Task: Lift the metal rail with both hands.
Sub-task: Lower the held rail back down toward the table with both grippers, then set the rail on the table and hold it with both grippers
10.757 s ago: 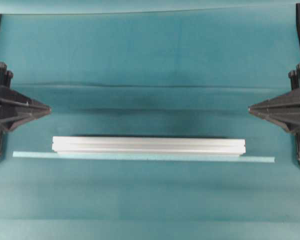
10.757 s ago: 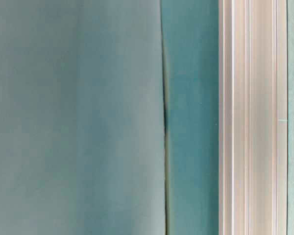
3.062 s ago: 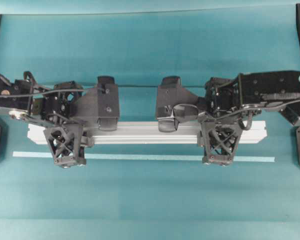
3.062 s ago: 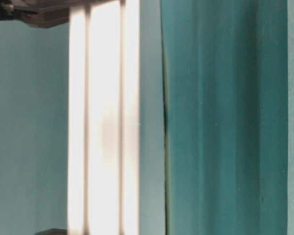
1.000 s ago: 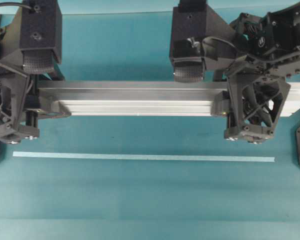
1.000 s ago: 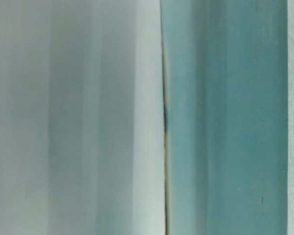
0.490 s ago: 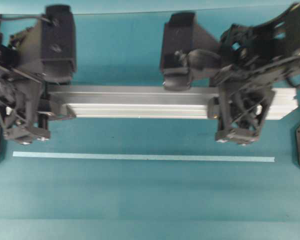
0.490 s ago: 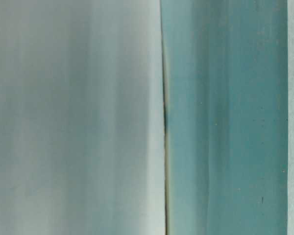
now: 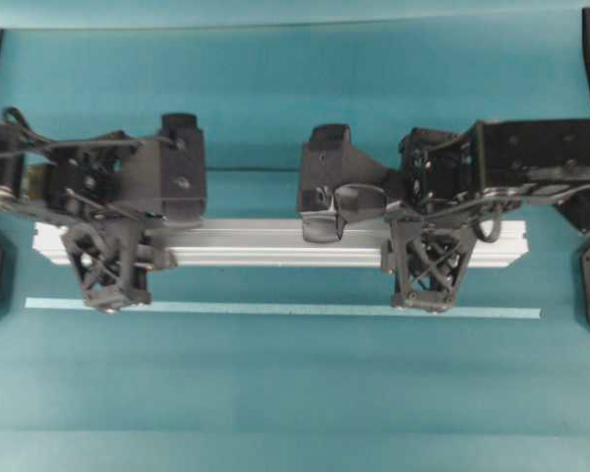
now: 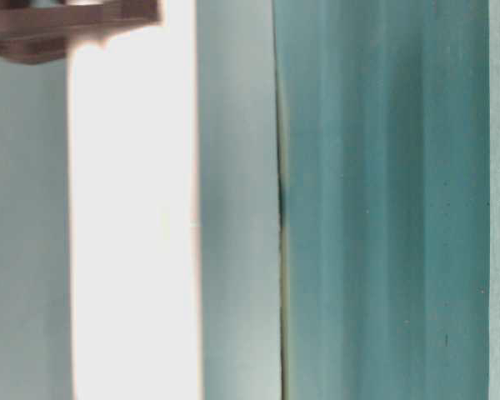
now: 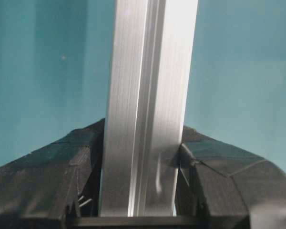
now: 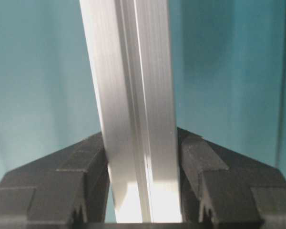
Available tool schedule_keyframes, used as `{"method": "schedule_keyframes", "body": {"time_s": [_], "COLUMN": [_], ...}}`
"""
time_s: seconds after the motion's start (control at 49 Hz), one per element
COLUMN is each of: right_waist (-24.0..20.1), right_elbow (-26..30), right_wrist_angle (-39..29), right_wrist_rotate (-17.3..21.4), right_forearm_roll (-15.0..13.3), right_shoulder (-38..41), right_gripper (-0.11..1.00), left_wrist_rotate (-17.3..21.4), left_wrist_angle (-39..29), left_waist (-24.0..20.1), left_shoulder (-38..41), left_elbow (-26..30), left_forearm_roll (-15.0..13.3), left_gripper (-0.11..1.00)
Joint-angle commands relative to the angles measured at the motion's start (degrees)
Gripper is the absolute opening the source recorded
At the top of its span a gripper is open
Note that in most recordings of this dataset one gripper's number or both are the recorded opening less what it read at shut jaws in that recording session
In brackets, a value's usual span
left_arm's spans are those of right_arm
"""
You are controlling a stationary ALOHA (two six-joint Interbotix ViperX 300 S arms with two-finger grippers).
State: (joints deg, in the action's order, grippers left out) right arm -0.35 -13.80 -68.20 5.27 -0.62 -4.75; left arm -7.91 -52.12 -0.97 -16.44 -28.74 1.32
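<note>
Holding the metal rail [image 9: 275,242] at both ends, the two arms have it clear of the teal table cover [image 9: 295,393] — lowering it is the step in hand. In the overhead view the rail runs left to right across the middle, level, lying just on the far side of the pale teal flat strip [image 9: 285,309] on the table.

The left gripper [image 9: 108,258] is clamped on the rail near its left end; its wrist view shows a black pad [image 11: 81,167] pressed to each side of the grooved extrusion. The right gripper [image 9: 431,258] is clamped on it well in from the right end, and its wrist view likewise shows the fingers [image 12: 190,162] tight against both faces.

In the table-level view the rail reads only as a bright, overexposed band [image 10: 133,217] apart from the table surface, which fits a bar held in the air — how high I cannot tell.

Judging from this, the task looks essentially met. Any next move calls for both arms travelling together at the same rate, so the bar stays level and neither grip twists or slides along the smooth aluminium.
</note>
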Motion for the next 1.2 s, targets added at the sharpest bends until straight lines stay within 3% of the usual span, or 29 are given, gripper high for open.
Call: {"method": "schedule_keyframes", "body": {"time_s": [0.0, 0.163, 0.469, 0.919, 1.184], "right_waist": [-0.5, -0.6, -0.8, -1.8, -2.2], "right_elbow": [-2.4, -7.5, -11.5, -16.0, -17.5], "right_wrist_angle": [3.8, 9.5, 16.5, 24.3, 27.9], "right_wrist_rotate": [-0.1, 0.3, 0.0, 0.4, 0.6], "right_forearm_roll": [0.2, 0.4, 0.9, 1.3, 1.3], "right_shoulder": [0.1, 1.8, 4.2, 7.7, 9.1], "right_gripper": [0.39, 0.39, 0.39, 0.39, 0.39], "left_wrist_rotate": [-1.4, -1.2, -1.6, -1.8, -4.0], "left_wrist_angle": [3.3, 8.1, 17.6, 23.5, 26.1], "left_waist": [-1.1, -1.7, -1.2, -0.9, -0.8], "left_shoulder": [0.5, 2.5, 7.4, 15.5, 16.3], "left_elbow": [-1.7, -5.2, -9.3, -10.7, -12.6], "left_forearm_roll": [0.3, 0.3, 0.2, 0.3, 0.2], "left_gripper": [0.36, 0.36, 0.36, 0.36, 0.36]}}
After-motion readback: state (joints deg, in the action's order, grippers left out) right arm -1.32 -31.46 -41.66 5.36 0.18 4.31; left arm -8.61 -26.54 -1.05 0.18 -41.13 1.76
